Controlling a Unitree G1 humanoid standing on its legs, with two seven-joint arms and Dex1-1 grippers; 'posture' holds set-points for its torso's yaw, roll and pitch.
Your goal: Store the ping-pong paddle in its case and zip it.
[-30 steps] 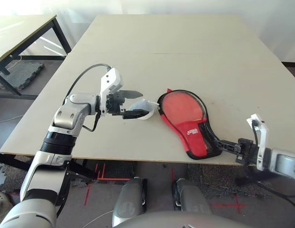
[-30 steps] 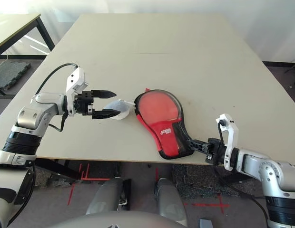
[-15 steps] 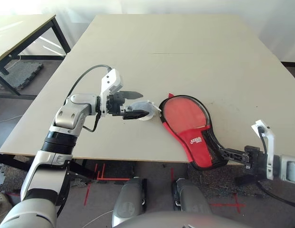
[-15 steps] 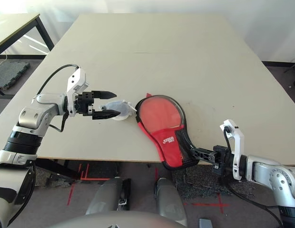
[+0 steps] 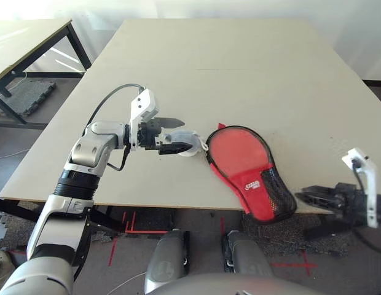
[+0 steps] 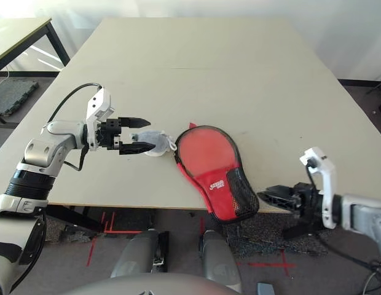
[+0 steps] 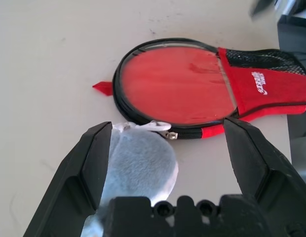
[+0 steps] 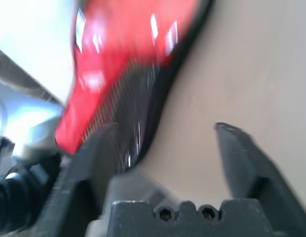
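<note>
at centre left the left gripper [image 5: 172,134] is spread wide around a small grey-blue pouch [image 5: 185,142] on the table [image 5: 239,67]. just right of it lies the red case [image 5: 249,169], its narrow end overhanging the near table edge. lower right, the right gripper [image 6: 271,196] hangs released, clear of the case.

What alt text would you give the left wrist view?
A red paddle-shaped case lies flat on the pale table, zip partly open. In front, the left claw stands open, a small grey-blue pouch between its fingers.
</note>
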